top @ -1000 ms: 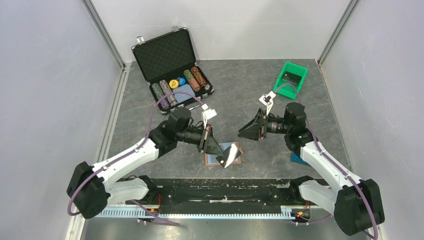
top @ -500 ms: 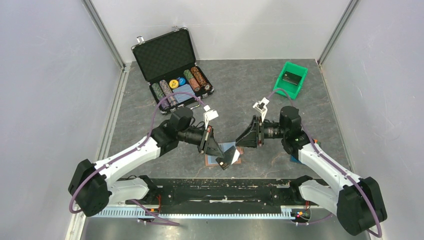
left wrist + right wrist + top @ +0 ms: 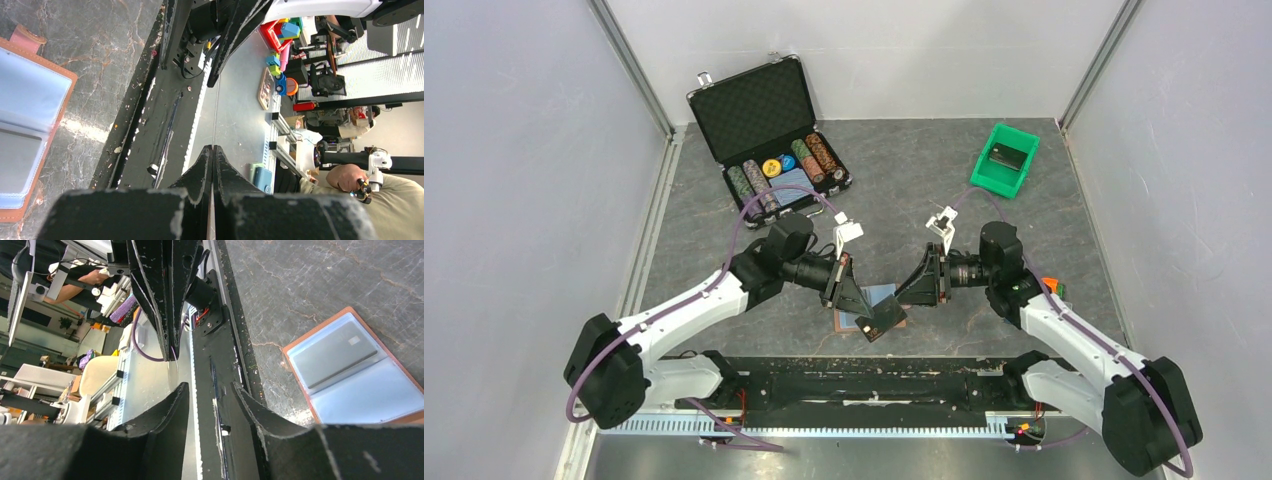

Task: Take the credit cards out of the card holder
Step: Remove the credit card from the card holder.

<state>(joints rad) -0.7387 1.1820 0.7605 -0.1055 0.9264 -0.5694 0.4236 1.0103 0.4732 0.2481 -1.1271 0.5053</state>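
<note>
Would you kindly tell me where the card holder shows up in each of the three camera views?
Top external: card holder at lower centre.
Left wrist: at the left edge.
Right wrist: at lower right.
Shared landmark: black base rail beside it.

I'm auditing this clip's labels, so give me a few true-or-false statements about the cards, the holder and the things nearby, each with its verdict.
1. The card holder lies open. True.
2. The left fingers are spread and empty. False: they are shut on a credit card.
3. A grey card sits in one pocket of the holder. True.
4. The green bin is empty. False: a black block lies in it.
5. The poker-chip case has its lid shut. False: the lid stands open, chips showing.
</note>
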